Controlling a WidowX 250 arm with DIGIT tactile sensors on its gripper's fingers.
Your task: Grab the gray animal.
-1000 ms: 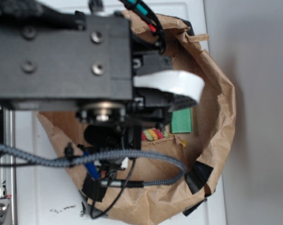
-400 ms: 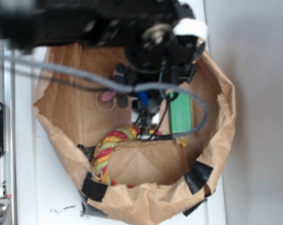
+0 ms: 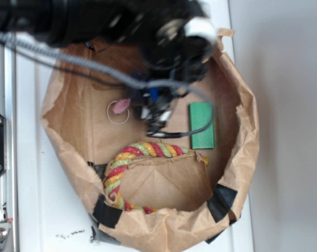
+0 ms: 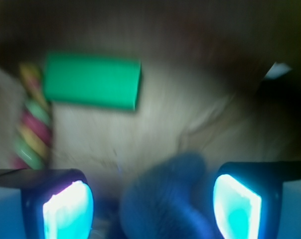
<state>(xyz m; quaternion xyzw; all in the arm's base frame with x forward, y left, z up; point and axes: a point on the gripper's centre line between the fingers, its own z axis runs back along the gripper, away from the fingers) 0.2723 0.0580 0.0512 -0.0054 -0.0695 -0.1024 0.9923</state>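
My gripper [image 4: 153, 209] is spread wide, nothing in it, with the gray animal [image 4: 163, 199] sitting between my fingers [image 4: 237, 206] near the paper bag's [image 3: 242, 173] far wall. It looks soft and light, so I'd pinch the plump middle.

Gripper [image 4: 153, 204] fingers [image 4: 68, 211] spread wide, pointing downward.
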